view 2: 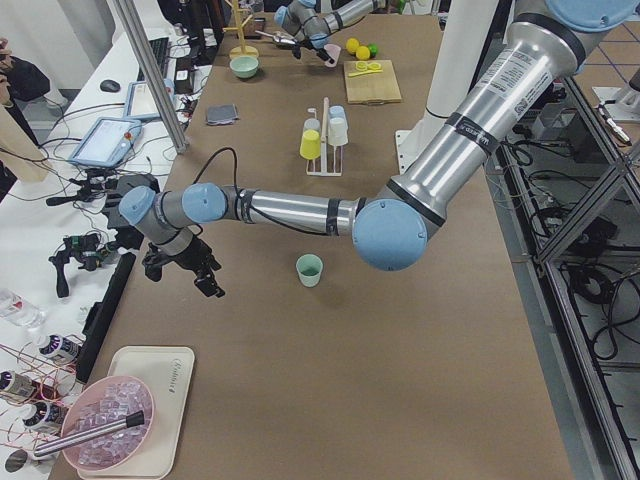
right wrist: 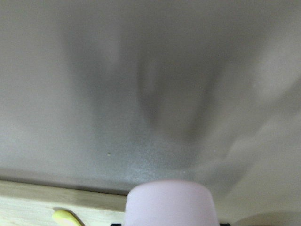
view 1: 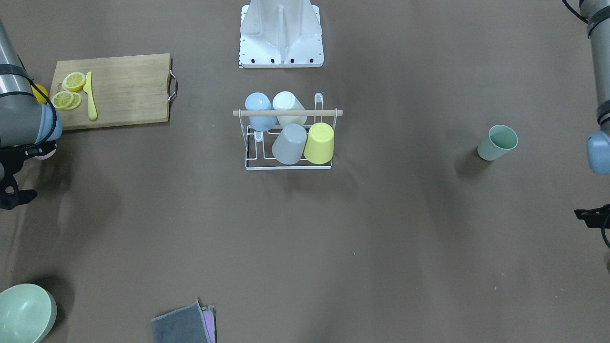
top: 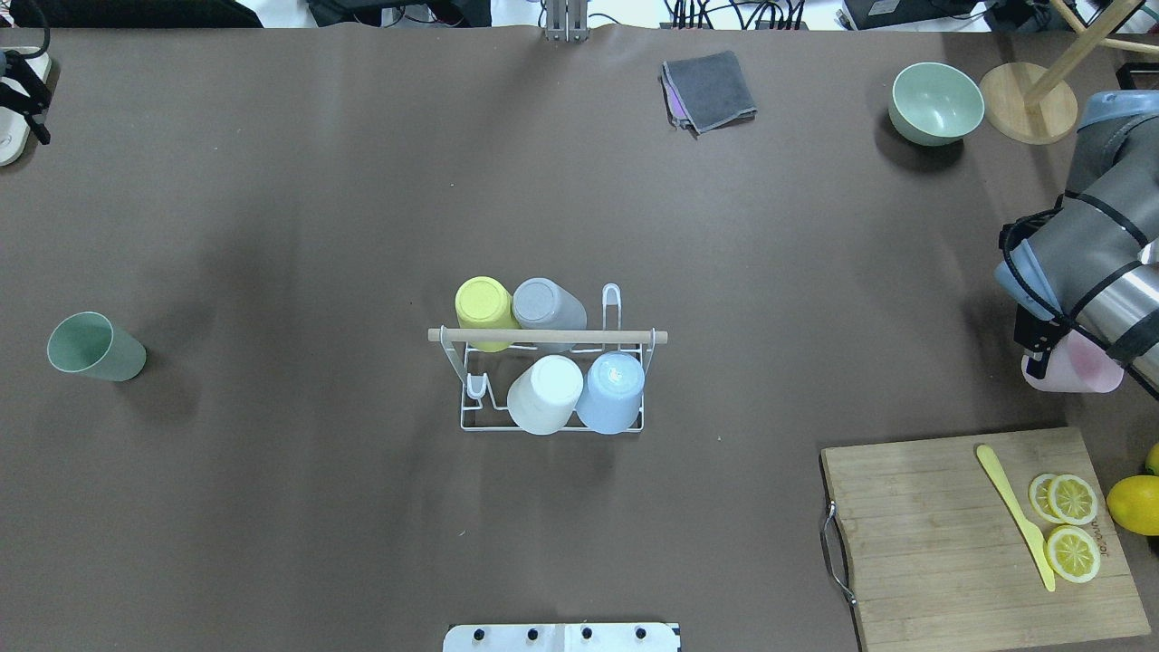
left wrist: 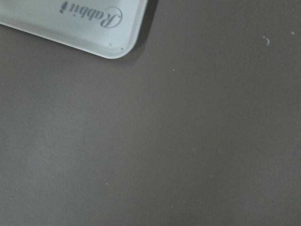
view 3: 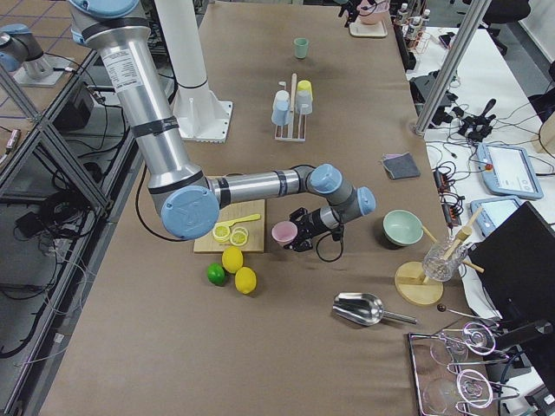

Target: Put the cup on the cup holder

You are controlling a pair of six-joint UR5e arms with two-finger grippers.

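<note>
Pink cup (top: 1082, 373) sat clamped in right gripper (top: 1041, 355), well apart from cup holder (top: 552, 337).
Four cups (top: 545, 388) crowded it — a skewed approach could knock one off; left gripper (view 2: 186, 277) was open.

Six cups (view 1: 497, 142), one rack (view 1: 288, 113), three lemon slices (view 1: 75, 81), two bowls (view 1: 24, 312)

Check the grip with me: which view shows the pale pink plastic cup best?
Exterior right: the pale pink plastic cup shows clearly in the right pincer. Overhead, the arm hides part; right wrist shows one end.
</note>
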